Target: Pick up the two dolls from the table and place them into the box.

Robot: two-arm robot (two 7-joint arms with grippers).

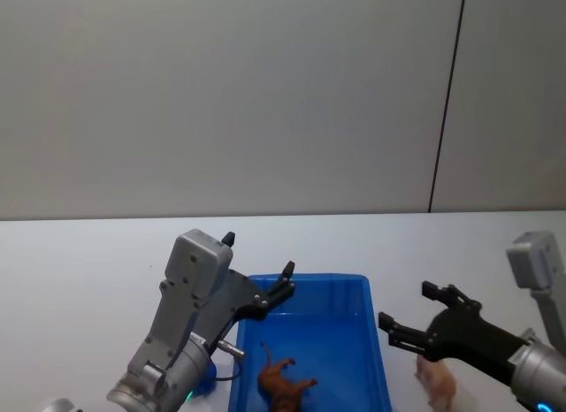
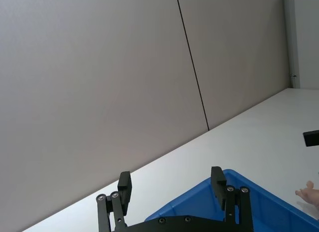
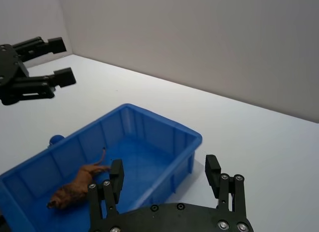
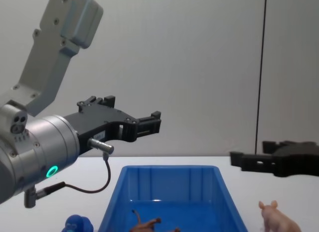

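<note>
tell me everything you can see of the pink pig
The pink pig is a small pale pink figurine, plastic by its smooth look, with pointed ears and a snout. It stands upright on the white table, outside the blue box, just off the box's right wall and apart from it. Its feet are cut off at the frame's edge. The open right gripper hangs above it without touching it, and nothing else seems to touch it.

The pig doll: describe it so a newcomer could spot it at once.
Find the big blue box on the white table. Just outside its right wall, on the tabletop below the open right end effector, stands the pig doll. It is pale pink and outside the box, unlike the reddish-brown lion lying inside.
</note>
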